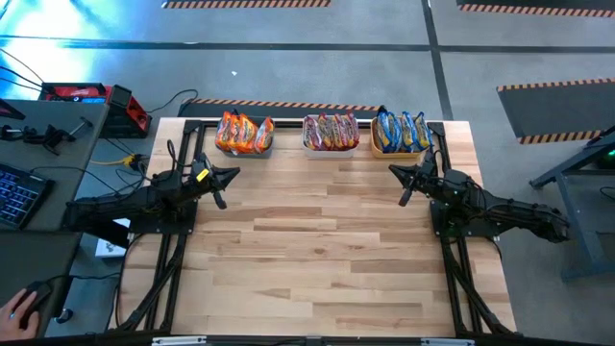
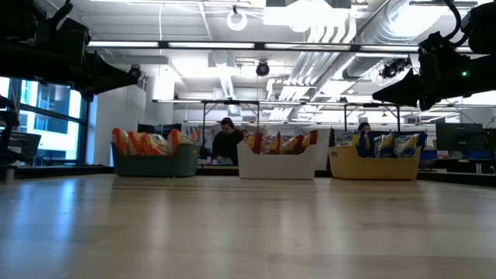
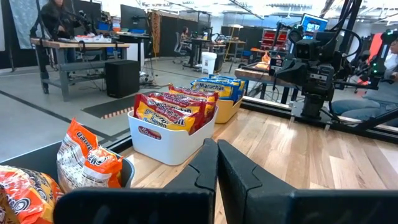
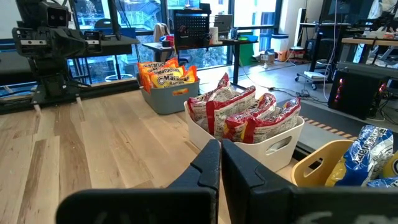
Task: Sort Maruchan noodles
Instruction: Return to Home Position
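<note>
Now, with the left pincer point(image 3: 217, 147) and right pincer point(image 4: 221, 147) both closed on nothing, we are worrying that a low homing swing could clip noodles point(image 1: 331, 132) poking above their bins point(image 2: 277, 167) along the worktop's point(image 1: 317, 252) far edge.

In the left wrist view, the brand "Maruchan" can be read on the yellow-blue packets point(image 3: 217, 87) just right of centre, and "Ramen" on the front red packet point(image 3: 163, 118) at centre. In the right wrist view, the orange packets point(image 4: 165, 71) at upper centre carry "Maruchan" and "Ramen". The red patch point(image 3: 147, 132) on the white bin point(image 3: 183, 144) is a packet showing through the handle hole.
</note>
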